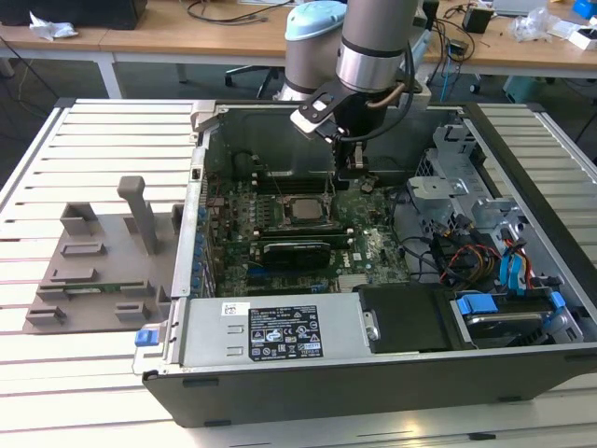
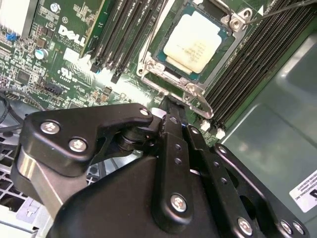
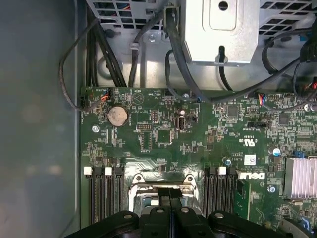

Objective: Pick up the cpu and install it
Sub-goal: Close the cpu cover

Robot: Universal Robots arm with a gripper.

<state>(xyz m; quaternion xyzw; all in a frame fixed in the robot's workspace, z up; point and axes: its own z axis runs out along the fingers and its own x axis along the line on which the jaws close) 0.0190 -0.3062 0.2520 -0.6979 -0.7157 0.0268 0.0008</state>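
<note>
The cpu [image 1: 303,211] lies flat in the motherboard socket, inside the open computer case [image 1: 201,168]. Its pale cream top [image 2: 194,40] sits within the metal socket frame [image 2: 148,67] in the second wrist view. My gripper [image 1: 353,175] hangs just above the board, a little toward the exterior view's right of the socket. Its two black fingers are pressed together with nothing between them, as both wrist views show at the gripper [image 2: 170,104] [image 3: 170,192]. The fingertips sit at the edge of the socket frame [image 3: 161,184], beside the cpu and apart from it.
Memory slots [image 2: 126,34] flank the socket on both sides. A grey fixture plate [image 1: 103,261] lies on the slatted table at the exterior view's left. The power supply [image 1: 280,331], a drive cage with blue tabs [image 1: 508,308] and cables [image 3: 173,59] crowd the case.
</note>
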